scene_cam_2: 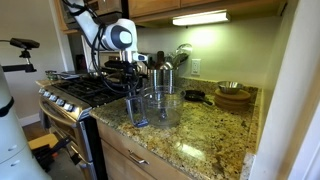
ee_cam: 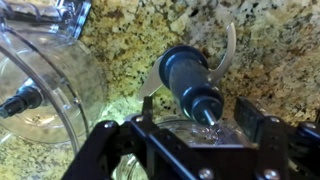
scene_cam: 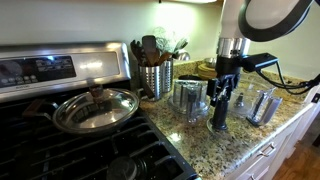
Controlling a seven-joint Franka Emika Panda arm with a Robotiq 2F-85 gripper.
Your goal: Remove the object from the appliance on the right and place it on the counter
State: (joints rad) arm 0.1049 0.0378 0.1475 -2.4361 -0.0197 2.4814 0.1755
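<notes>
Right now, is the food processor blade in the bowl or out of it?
Out. In the wrist view the blade sits on the granite counter beside the clear bowl, not inside it.

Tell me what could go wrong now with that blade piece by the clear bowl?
The blade has thin curved wings and seems to stand on its narrow hub on the granite counter. If the gripper, jaws spread around it, brushes it when pulling away, it could topple. The clear bowl sits close beside, so a sideways move might knock it.
</notes>
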